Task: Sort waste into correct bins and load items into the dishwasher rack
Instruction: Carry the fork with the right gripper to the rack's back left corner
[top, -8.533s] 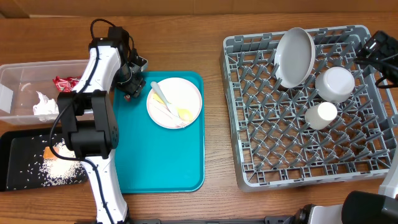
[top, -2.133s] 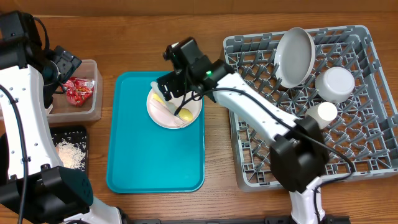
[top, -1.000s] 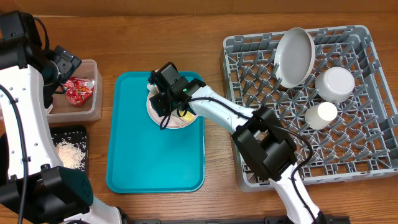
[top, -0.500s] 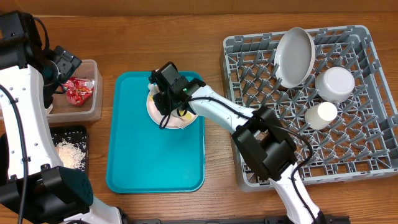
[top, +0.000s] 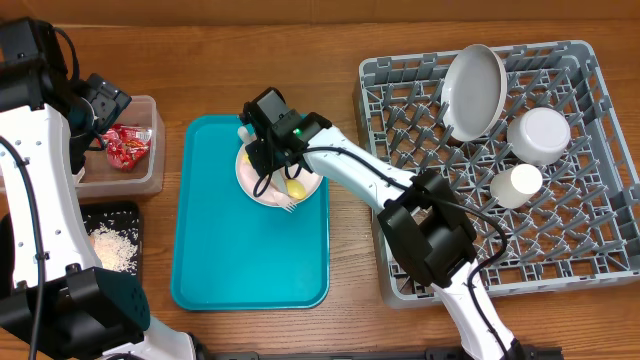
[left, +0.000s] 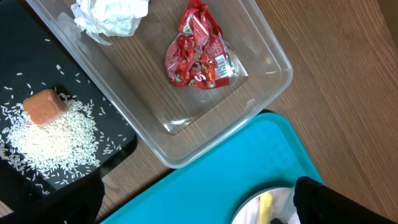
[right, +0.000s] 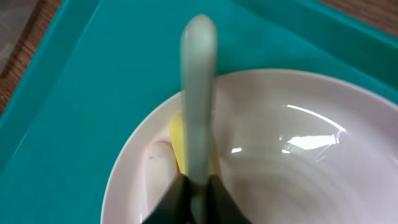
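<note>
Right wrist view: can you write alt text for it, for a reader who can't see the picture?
The right gripper is shut on a pale utensil, whose blurred end sticks out past the rim of a white plate. A yellow spoon lies on the plate beneath it, and the plate sits on a teal tray.

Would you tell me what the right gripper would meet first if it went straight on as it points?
Likely the pale plate, by the yellow spoon; the pale utensil the right gripper holds would touch first. Depth is unclear.
</note>
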